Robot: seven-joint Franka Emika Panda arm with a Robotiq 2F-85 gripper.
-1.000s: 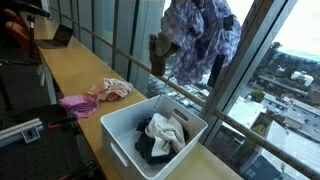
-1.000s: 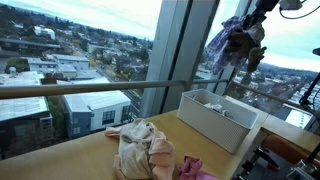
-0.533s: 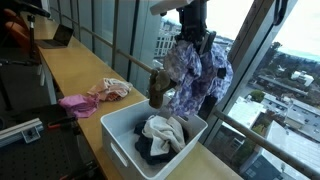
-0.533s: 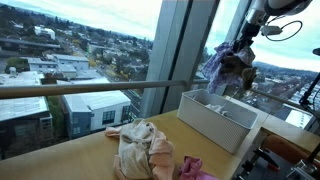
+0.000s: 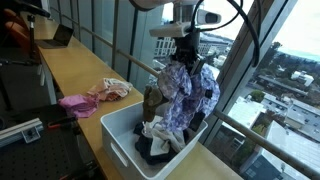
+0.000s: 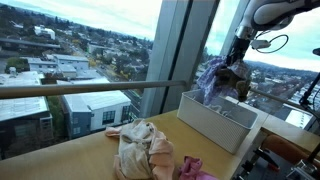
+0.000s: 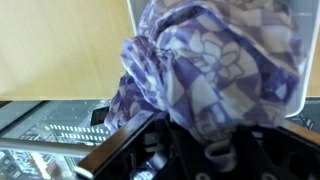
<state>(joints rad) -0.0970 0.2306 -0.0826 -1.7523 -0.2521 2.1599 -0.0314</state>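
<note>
The long wooden counter [image 5: 60,65] runs along the window, below and to the side of the gripper. On it, straight beneath the gripper, stands a white bin [image 5: 118,135], seen in both exterior views [image 6: 212,124]. A purple patterned shirt [image 5: 186,95] hangs bunched from the gripper [image 5: 187,57]; its lower folds reach the bin's rim and seem to touch the dark and white clothes [image 5: 160,138] already lying inside. In the wrist view the shirt [image 7: 215,70] fills the space right in front of the fingers. The jaws are clamped on the top of the shirt, so it is over the bin but not let go. Well away from the gripper, along the counter, a peach cloth [image 5: 110,90] and a smaller pink cloth [image 5: 75,103] lie outside the bin, untouched
</note>
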